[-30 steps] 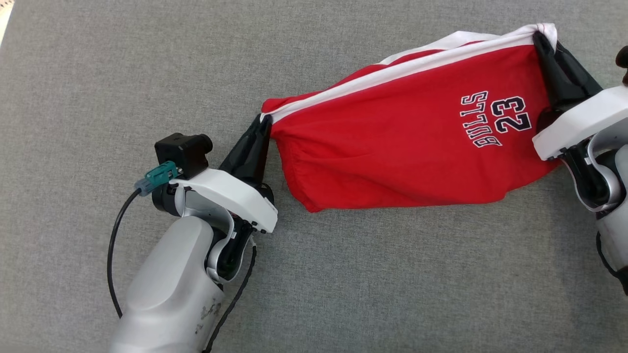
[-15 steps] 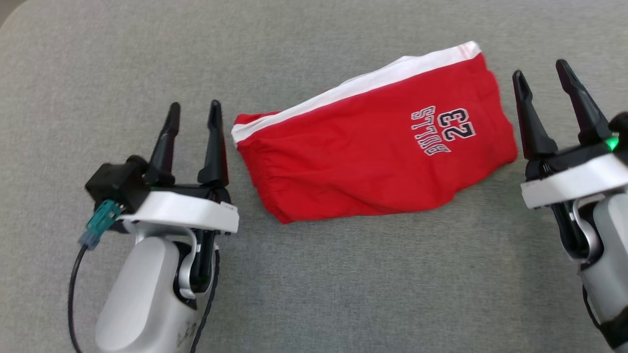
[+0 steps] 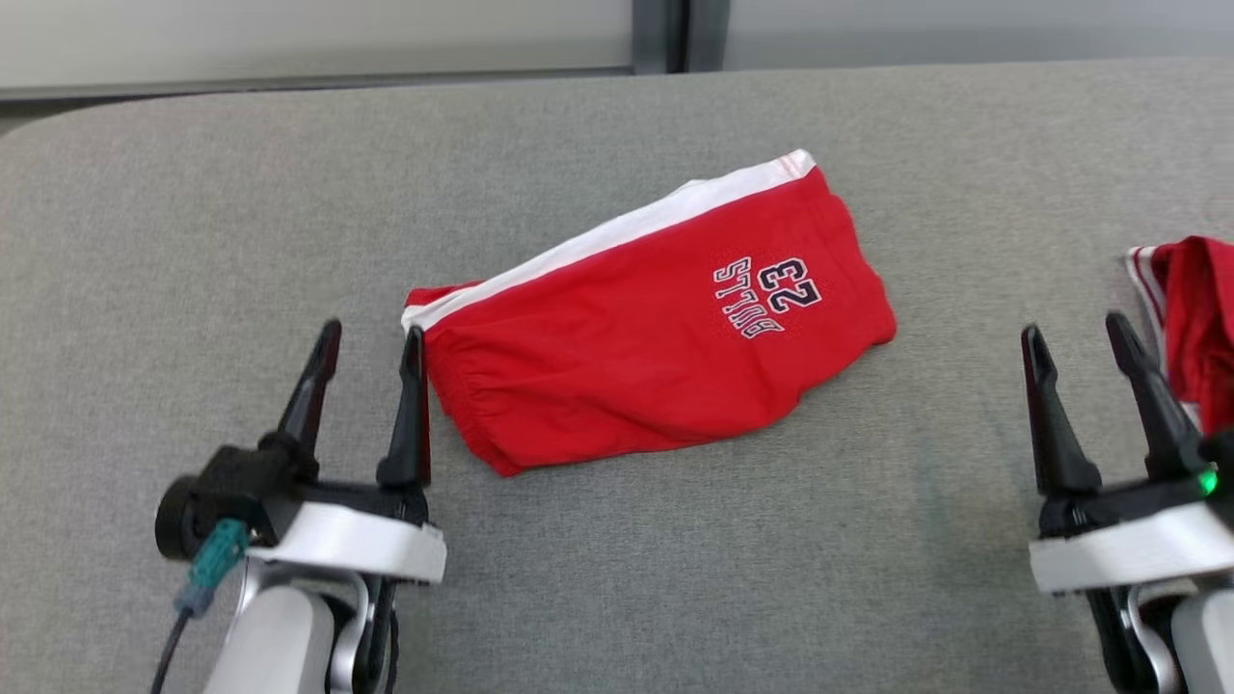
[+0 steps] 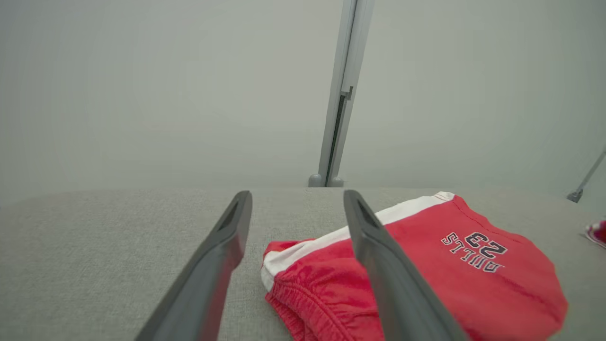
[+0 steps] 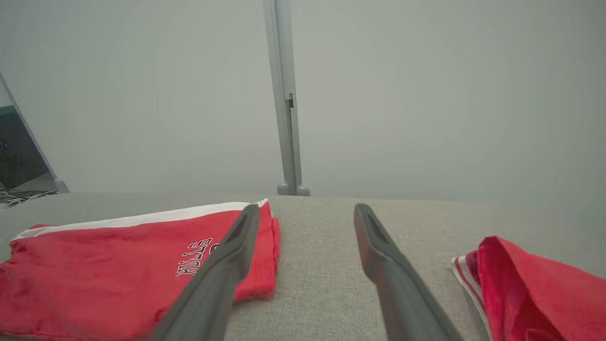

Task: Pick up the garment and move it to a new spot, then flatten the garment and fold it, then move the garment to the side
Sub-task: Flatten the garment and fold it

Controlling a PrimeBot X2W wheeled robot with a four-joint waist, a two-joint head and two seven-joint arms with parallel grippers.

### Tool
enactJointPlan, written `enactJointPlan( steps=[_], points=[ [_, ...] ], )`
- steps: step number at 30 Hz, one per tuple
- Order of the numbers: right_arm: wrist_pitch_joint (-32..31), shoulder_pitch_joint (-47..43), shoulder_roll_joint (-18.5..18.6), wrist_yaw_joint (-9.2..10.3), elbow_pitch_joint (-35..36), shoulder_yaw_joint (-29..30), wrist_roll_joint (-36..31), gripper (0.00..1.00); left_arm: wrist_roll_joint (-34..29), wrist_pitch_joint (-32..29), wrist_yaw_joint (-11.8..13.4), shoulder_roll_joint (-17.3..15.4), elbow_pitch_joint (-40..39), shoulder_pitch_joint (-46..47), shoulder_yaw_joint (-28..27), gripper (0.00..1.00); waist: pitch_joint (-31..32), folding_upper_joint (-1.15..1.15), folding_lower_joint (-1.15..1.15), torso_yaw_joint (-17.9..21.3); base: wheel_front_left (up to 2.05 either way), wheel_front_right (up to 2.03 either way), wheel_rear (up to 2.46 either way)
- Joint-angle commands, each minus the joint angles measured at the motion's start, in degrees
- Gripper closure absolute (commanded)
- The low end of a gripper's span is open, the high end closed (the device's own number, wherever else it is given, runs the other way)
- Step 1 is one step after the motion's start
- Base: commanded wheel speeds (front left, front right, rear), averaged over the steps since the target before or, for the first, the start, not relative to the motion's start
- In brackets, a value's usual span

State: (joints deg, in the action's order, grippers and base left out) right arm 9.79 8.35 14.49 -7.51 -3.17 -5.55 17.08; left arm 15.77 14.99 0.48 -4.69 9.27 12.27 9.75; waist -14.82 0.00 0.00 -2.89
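Observation:
The garment [image 3: 656, 318] is a pair of red shorts with a white side stripe and "BULLS 23" print, lying folded on the grey table [image 3: 598, 540]. It also shows as the garment [image 4: 426, 270] in the left wrist view and the garment [image 5: 123, 265] in the right wrist view. My left gripper [image 3: 371, 337] stands open just left of its waistband end, apart from the cloth, with nothing between its fingers. Well right of the shorts, my right gripper [image 3: 1075, 333] is open and empty.
A second red cloth with striped trim [image 3: 1191, 318] lies bunched at the table's right edge, close to my right gripper, and shows as the red cloth [image 5: 535, 289] in the right wrist view. A pale wall with a grey post [image 4: 338, 94] stands behind the table.
Both grippers let go of the garment's ends and opened, then drew back toward me. The shorts now lie flat on the table. The head camera has tilted up, bringing the wall into view.

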Motion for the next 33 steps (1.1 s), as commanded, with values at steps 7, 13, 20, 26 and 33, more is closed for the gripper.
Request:
enactJointPlan(
  steps=[7,13,20,26,33],
  points=[
    [-2.89,-5.14,-1.47,0.04,4.92,2.33,-1.78,0.00,-0.12,0.23,0.11,-0.35,0.50,-2.97,-0.89,0.00,1.31,0.00,0.00,0.98,0.00,0.00,0.00],
    [-4.14,-6.06,-1.63,0.04,6.72,3.07,-1.84,0.00,0.17,0.23,0.18,-0.13,0.56,-3.31,-1.44,0.00,1.40,0.00,0.00,1.13,0.00,0.00,0.00],
    [-4.87,-6.15,-1.74,0.04,7.37,3.46,-1.80,0.00,0.27,0.24,0.13,0.15,0.51,-2.75,-1.91,0.00,1.04,0.00,0.00,1.19,0.00,0.00,0.00],
    [-5.16,-5.36,-1.43,0.04,7.85,4.27,-1.91,0.00,-0.29,0.24,-0.13,0.36,0.02,-1.33,-1.40,0.00,-0.32,0.00,0.00,0.10,0.00,0.00,0.00],
    [-8.11,1.09,1.32,0.04,5.07,4.74,-1.00,0.00,-0.02,0.23,-1.08,0.95,-1.03,2.61,0.43,0.00,-5.97,0.00,0.00,-4.22,0.00,0.00,0.00]
  ],
)
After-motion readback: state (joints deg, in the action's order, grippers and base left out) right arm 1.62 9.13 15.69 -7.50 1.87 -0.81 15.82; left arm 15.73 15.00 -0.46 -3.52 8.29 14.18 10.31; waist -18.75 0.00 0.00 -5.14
